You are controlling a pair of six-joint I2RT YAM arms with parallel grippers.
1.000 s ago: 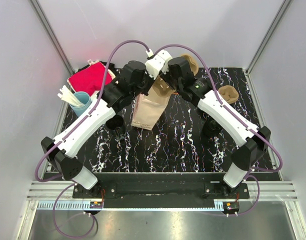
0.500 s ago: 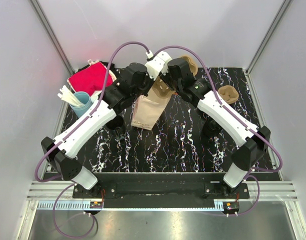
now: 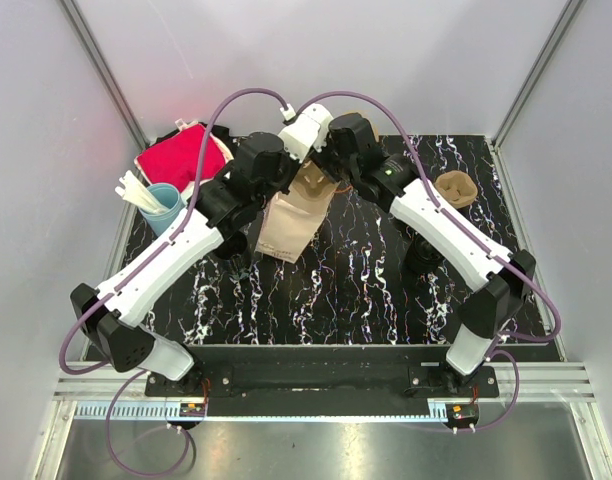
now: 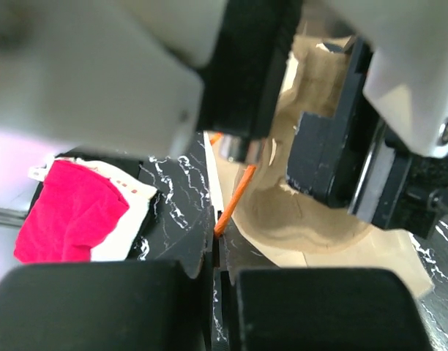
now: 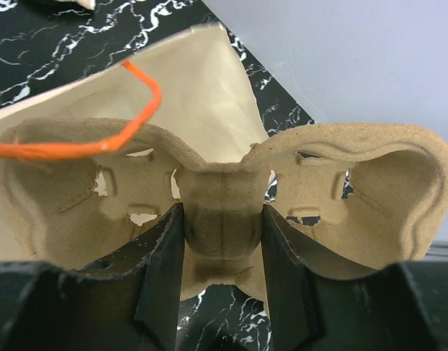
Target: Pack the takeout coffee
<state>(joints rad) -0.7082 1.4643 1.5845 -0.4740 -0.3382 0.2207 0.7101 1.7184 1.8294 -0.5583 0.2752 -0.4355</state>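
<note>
1. Bench (image 3: 366,290) of black, white-veined marble carries the things.
2. Tan paper bag (image 3: 286,225) leans at mid-rear between both arms, its mouth open.
3. Brown moulded-pulp cup carrier (image 5: 370,190), with two wells and slotted tabs, sits at the bag's mouth. The right gripper (image 5: 222,241) has its jaws clamped on the carrier's middle ridge.
4. Thin orange handle (image 4: 235,201) of the bag is pinched between the left gripper (image 4: 213,270) jaws, which are pressed together.
</note>
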